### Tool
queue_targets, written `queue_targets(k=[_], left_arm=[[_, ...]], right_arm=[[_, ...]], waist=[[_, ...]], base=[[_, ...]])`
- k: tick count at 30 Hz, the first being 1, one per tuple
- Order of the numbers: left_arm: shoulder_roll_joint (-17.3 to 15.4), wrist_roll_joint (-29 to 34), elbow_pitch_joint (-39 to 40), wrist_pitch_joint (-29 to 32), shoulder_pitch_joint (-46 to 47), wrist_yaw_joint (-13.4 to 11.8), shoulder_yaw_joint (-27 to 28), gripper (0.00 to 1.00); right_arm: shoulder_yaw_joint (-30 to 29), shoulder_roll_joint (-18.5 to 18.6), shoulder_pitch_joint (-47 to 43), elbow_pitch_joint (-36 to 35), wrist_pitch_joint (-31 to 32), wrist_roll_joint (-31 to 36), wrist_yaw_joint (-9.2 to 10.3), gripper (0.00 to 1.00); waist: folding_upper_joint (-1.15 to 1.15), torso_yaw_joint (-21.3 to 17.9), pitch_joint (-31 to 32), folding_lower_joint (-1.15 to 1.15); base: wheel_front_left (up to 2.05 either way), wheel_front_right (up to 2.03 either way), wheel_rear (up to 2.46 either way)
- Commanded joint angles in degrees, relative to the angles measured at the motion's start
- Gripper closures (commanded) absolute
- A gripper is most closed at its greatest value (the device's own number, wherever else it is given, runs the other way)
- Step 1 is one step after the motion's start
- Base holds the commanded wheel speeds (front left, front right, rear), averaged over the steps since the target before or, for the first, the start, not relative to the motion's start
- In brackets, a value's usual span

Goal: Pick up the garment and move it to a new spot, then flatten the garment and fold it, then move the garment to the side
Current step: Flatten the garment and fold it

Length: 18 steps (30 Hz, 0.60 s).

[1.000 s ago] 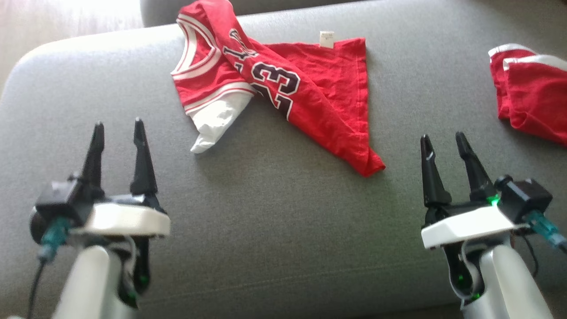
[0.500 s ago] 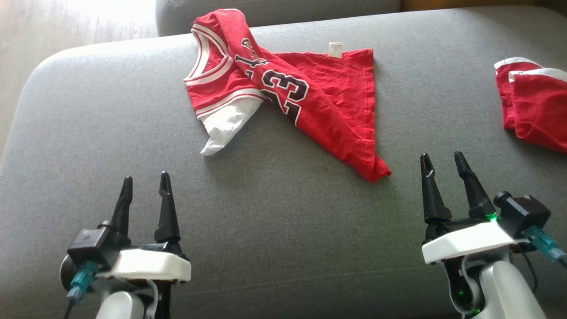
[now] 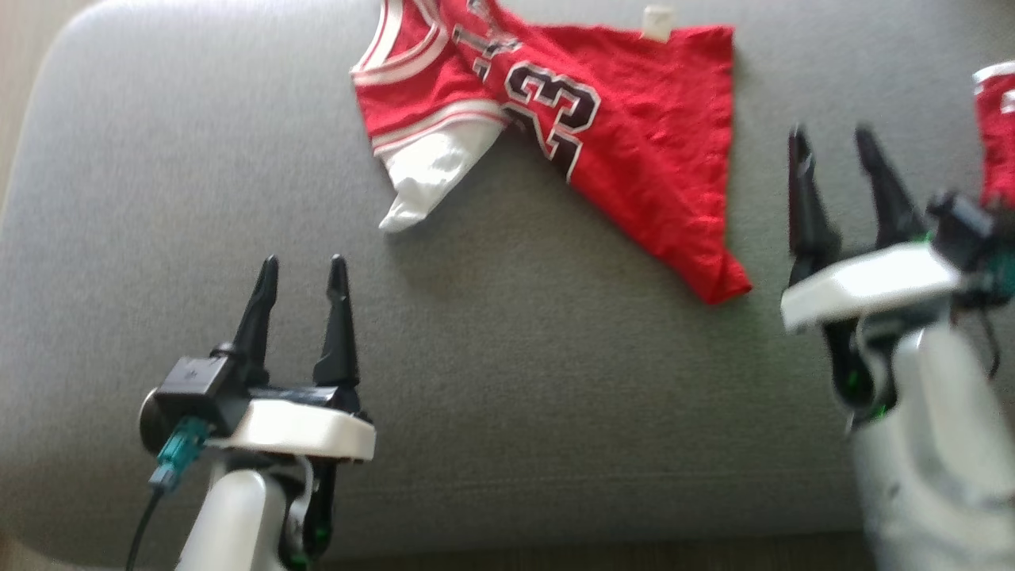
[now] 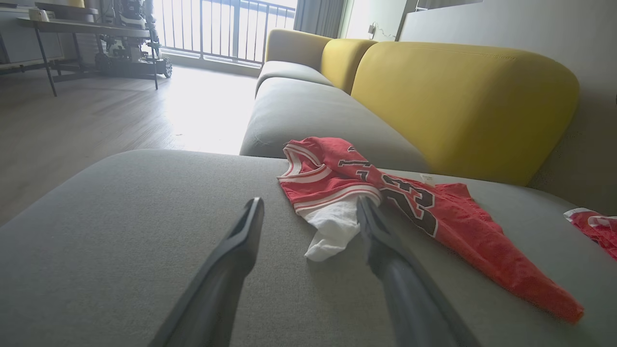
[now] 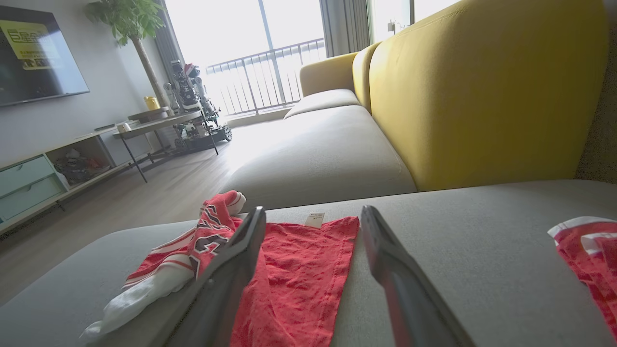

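Lying crumpled on the grey sofa (image 3: 198, 198), the red jersey (image 3: 650, 151) sits untouched; left gripper (image 3: 304, 266) and right gripper (image 3: 830, 139) hover nearby, jaws apart, empty.

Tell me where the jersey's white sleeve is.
Head view: the white sleeve lies on the grey cushion at the red jersey's left edge, ahead of the left gripper.
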State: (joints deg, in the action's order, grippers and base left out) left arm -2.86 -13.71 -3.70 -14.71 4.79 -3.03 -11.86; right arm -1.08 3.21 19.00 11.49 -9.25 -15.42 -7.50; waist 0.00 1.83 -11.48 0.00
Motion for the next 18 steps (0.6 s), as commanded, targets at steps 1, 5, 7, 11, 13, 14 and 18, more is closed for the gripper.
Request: queue_targets(k=[1, 5, 7, 11, 13, 14, 18], left_arm=[[0.0, -0.1, 1.7, -0.3, 3.2, -0.1, 0.9, 0.00], [0.0, -0.6, 1.4, -0.3, 5.5, -0.4, -1.3, 0.00], [0.0, -1.1, 1.4, -0.3, 6.7, -0.7, -2.4, 0.00], [0.0, -2.0, 1.3, -0.3, 8.8, -1.4, -4.2, 0.00], [0.0, -2.6, 1.6, -0.3, 9.6, -1.8, -4.9, 0.00], [0.0, -2.8, 1.8, -0.3, 9.9, -2.0, -5.2, 0.00], [0.0, -3.4, 2.2, -0.3, 10.9, -2.5, -6.4, 0.00]], right_arm=[[0.7, 0.6, 5.5, -0.1, 1.7, 0.0, 0.01, 0.00], [-1.8, 3.2, 14.7, 6.7, 5.4, 0.6, 0.01, 0.00], [-3.9, 4.8, 18.9, 11.4, 7.1, 1.3, 0.01, 0.00], [-8.0, 7.0, 26.3, 21.2, 9.7, 1.8, 0.01, 0.00], [-9.0, 8.1, 29.3, 25.6, 10.6, 2.3, 0.01, 0.00], [-9.1, 8.6, 30.7, 27.5, 10.9, 2.5, 0.01, 0.00], [-10.0, 9.8, 35.9, 34.4, 12.4, 1.6, 0.01, 0.00]], waist=[[0.00, 2.7, -4.3, 0.00], [0.00, 5.2, -7.9, 0.00], [0.00, 6.7, -9.6, 0.00], [0.00, 9.3, -12.4, 0.00], [0.00, 10.4, -13.6, 0.00], [0.00, 10.9, -14.2, 0.00], [0.00, 12.3, -16.5, 0.00]], base=[[0.00, 0.00, 0.00], [0.00, 0.00, 0.00], [0.00, 0.00, 0.00], [0.00, 0.00, 0.00], [0.00, 0.00, 0.00], [0.00, 0.00, 0.00], [0.00, 0.00, 0.00]])
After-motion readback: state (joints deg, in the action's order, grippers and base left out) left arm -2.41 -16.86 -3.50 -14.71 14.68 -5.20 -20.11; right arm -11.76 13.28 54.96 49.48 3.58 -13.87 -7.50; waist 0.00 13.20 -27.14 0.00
